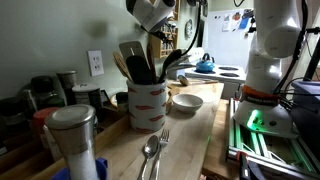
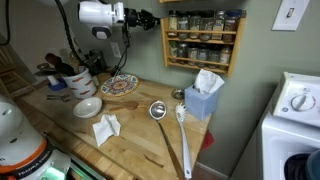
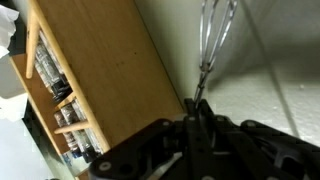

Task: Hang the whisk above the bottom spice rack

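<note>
Shiny metal wire whisk (image 3: 203,70), matt wooden spice rack (image 3: 110,90), smooth wood-grain countertop (image 2: 140,140)

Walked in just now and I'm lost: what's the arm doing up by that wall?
The robot arm holds a whisk by its handle, jaws shut on it, wire end pointing away from the wrist. It has the whisk raised against the wall right beside the wooden spice rack. The whisk is not yet hung on anything. Nothing on the counter below is being handled.
</note>
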Robot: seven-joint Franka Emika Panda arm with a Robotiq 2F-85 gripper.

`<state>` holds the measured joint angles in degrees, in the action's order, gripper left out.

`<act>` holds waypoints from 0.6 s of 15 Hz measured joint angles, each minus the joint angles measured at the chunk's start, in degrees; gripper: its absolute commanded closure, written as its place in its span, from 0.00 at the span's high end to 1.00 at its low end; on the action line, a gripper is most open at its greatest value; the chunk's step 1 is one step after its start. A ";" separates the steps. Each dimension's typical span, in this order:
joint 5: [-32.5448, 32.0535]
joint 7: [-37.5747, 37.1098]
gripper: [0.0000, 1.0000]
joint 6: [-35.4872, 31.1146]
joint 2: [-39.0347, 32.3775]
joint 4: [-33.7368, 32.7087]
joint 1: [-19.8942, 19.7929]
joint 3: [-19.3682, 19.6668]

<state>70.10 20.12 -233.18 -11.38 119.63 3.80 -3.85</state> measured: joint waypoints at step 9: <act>0.36 3.17 0.02 0.00 -0.53 -0.25 0.29 0.00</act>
<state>70.46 23.29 -233.18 -11.91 119.38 4.09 -3.85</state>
